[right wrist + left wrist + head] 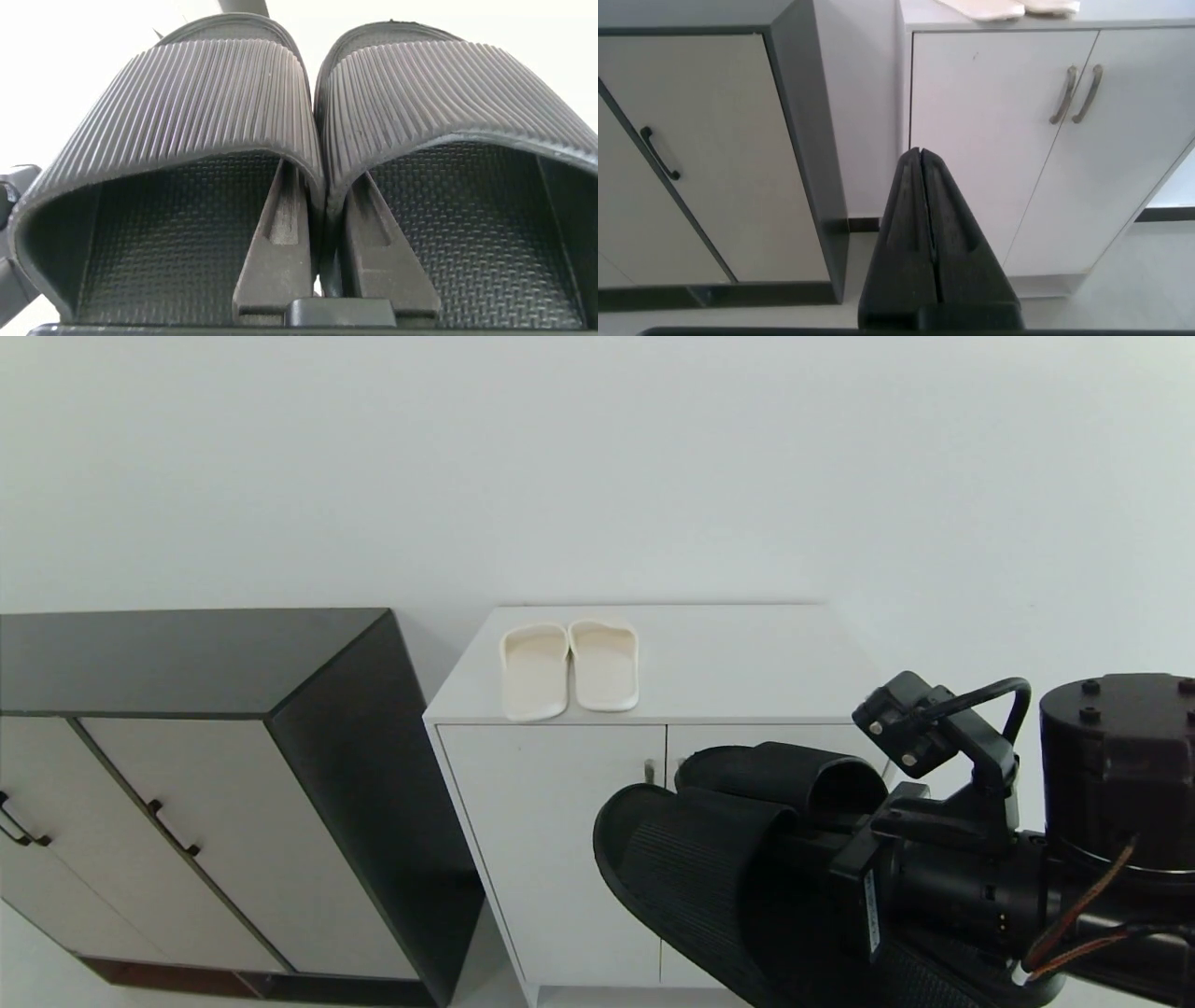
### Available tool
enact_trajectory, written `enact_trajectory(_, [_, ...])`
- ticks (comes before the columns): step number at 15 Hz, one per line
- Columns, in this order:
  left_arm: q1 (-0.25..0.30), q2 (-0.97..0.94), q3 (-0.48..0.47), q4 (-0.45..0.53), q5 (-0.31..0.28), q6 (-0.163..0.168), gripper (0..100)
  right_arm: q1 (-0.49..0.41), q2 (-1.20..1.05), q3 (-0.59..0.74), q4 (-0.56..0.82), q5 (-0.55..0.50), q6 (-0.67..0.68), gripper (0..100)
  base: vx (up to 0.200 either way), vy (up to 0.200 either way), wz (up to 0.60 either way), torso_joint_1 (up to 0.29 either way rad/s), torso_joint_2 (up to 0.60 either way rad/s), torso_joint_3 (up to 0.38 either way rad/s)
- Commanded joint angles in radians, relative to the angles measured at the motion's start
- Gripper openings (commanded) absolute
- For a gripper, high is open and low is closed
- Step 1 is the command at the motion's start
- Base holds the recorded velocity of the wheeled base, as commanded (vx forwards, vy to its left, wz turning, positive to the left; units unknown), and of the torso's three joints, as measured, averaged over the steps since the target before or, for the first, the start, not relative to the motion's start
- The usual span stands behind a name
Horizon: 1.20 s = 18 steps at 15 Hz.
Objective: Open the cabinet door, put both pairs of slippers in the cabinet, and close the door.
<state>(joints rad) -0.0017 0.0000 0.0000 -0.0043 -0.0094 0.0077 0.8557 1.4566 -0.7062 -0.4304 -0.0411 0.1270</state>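
A pair of cream slippers (569, 667) lies side by side on top of the white cabinet (747, 653), whose two doors (1008, 140) are closed with metal handles (1076, 93) at the middle. My right gripper (322, 215) is shut on the black slippers (308, 121), one finger inside each strap, pinching their inner sides together. It holds the black slippers (738, 840) in the air in front of the white cabinet's right door. My left gripper (923, 177) is shut with nothing in it, low in front of the white cabinet's left door.
A dark cabinet (187, 653) with pale doors and black handles (173, 828) stands to the left of the white one, with a narrow gap between them. A white wall rises behind both. The floor (1148, 280) in front is pale.
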Motion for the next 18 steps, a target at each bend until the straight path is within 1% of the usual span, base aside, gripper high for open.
enact_trajectory(1, [0.000, 0.000, 0.000, 0.000, 0.000, 0.000, 0, 0.000, 0.005, 0.001, -0.001, 0.000, 0.000, 0, 0.000, 0.000, 0.00, -0.198, 0.50, 0.271])
enact_trajectory(11, [0.000, 0.002, 0.000, 0.000, -0.001, 0.002, 0, 0.000, 0.010, 0.013, -0.001, 0.000, -0.001, 0, 0.000, 0.000, 0.00, -0.207, 0.52, 0.310])
enact_trajectory(12, [0.000, 0.000, 0.000, 0.000, -0.001, 0.000, 100, 0.000, 0.010, 0.014, -0.001, 0.000, -0.001, 0, 0.000, 0.000, 0.00, -0.178, 0.50, 0.315])
enact_trajectory(18, [0.000, 0.000, 0.000, 0.000, -0.003, 0.002, 100, 0.000, 0.008, 0.028, -0.010, 0.000, -0.018, 0, 0.000, 0.000, 0.00, -0.155, 0.48, 0.317])
